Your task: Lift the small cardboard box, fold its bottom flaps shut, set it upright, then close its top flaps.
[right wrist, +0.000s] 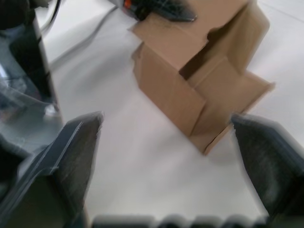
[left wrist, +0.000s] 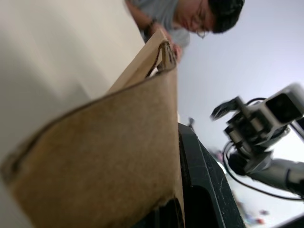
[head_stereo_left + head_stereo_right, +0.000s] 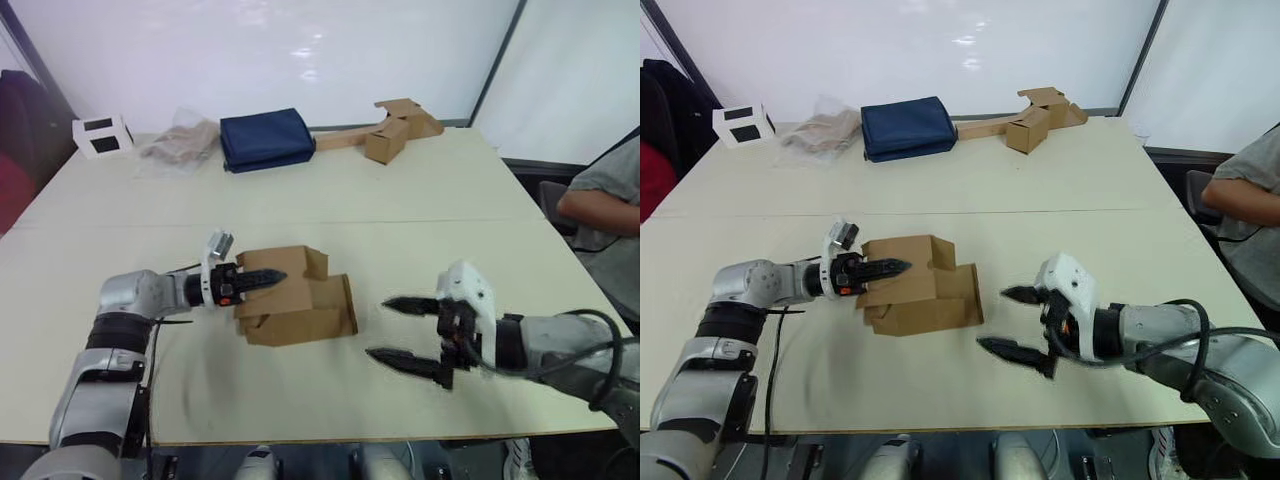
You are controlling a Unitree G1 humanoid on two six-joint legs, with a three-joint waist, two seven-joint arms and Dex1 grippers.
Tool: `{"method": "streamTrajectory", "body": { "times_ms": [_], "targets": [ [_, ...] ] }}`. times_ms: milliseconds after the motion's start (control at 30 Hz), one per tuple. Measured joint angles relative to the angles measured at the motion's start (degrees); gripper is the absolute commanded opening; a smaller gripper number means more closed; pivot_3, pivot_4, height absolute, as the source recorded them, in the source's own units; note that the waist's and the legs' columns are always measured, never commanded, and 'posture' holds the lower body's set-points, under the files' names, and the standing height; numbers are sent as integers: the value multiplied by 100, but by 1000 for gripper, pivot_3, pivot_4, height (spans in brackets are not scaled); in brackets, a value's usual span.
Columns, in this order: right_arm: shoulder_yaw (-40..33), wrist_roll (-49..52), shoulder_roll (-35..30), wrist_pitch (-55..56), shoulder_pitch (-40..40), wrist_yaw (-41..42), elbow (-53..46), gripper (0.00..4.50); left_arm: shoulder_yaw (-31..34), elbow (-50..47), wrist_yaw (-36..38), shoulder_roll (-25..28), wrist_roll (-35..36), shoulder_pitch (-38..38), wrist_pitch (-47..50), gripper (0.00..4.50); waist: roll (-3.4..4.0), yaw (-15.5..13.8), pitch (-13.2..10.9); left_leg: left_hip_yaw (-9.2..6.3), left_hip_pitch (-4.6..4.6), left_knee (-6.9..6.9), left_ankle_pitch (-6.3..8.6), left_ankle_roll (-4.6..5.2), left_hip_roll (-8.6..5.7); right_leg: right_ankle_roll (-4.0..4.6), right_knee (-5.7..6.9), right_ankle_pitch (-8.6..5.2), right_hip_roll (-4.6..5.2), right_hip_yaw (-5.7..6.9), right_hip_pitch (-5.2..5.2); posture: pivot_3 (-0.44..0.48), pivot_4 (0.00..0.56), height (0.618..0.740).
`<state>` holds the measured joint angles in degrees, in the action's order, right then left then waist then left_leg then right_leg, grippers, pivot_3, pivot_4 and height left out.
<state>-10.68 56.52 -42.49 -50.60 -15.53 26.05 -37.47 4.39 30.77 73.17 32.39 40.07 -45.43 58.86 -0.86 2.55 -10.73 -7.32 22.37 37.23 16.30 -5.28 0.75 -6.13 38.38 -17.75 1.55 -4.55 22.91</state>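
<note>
My right gripper (image 3: 405,328) is nearest to me, low over the table (image 3: 440,190). Its two black fingers are spread wide apart, with nothing between them. It is a little way off from the small cardboard box (image 3: 295,297) and does not touch it.

The small cardboard box is held up on its side above the middle of the table, just past my arms. My left gripper (image 3: 262,279) reaches over the top of the box from my left side. Its black fingers are pressed on a flap at that end. From my head I cannot tell if there are two fingers on the flap or one.

My left wrist camera helps here. It shows the brown flap (image 2: 109,161) very close, lying flat against a black finger (image 2: 202,185), so I am pinching it. Past the flap it also shows my right gripper (image 2: 247,128) and a person (image 2: 190,23) leaning in.

My right wrist camera shows the end of the box that faces it. The flaps (image 1: 223,90) there hang open.

At the far side of the table sit a white block (image 3: 102,136), a clear bag (image 3: 180,143), a dark blue pouch (image 3: 266,139) and another cardboard box on a long strip (image 3: 385,130). At my right edge I see a person's arm (image 3: 595,205).
</note>
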Motion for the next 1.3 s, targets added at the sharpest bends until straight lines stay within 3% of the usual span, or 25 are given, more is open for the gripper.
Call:
{"method": "streamTrajectory", "body": {
  "times_ms": [33,67,100,300,400,433,667,1300],
  "targets": [
    [-39,-143,139,127,-197,-199,212,4500,109,-75,-5,48,-1,-216,-145,38,2,-12,1,0,0,0,0,0,-2,0,1,0,2,0,0,0,150,740],
    [-46,-293,234,227,-371,-369,381,3908,223,-168,0,168,1,-406,-276,0,3,-24,2,0,0,-6,0,0,-2,-1,-5,-1,2,1,-1,0,150,740],
    [-31,-449,418,320,-572,-535,560,3706,313,-172,9,283,-11,-563,-399,0,3,-12,2,0,0,-10,-1,-1,-2,-1,-9,-2,2,0,0,0,150,740],
    [195,-1095,1573,873,-1909,-1271,1414,1503,305,-171,231,401,-238,-1436,-1057,0,12,19,4,4,5,-15,-21,-38,-2,-1,-1,-1,0,-1,15,0,150,740],
    [303,-1187,1938,996,-2221,-1277,1636,179,210,-104,416,510,-407,-1557,-1266,0,16,63,3,4,7,-15,-22,-38,-2,0,6,-1,0,-1,19,0,150,740],
    [364,-1212,2039,1006,-2329,-1275,1704,55,166,-99,470,521,-457,-1592,-1320,0,16,69,3,3,7,-15,-22,-38,-2,0,6,-1,-1,-1,19,0,150,740],
    [509,-1487,2516,1178,-2880,-1330,2137,55,62,-107,712,559,-575,-1748,-1439,0,16,158,3,3,7,-16,-22,-37,-2,0,10,-2,-1,-1,21,0,150,740],
    [1047,-1634,3013,1014,-2836,-810,2098,55,-28,-438,778,489,-558,-1613,-1287,0,17,167,2,3,8,-16,-22,-36,-2,1,20,-2,-1,-2,30,0,150,740]
  ]
}}
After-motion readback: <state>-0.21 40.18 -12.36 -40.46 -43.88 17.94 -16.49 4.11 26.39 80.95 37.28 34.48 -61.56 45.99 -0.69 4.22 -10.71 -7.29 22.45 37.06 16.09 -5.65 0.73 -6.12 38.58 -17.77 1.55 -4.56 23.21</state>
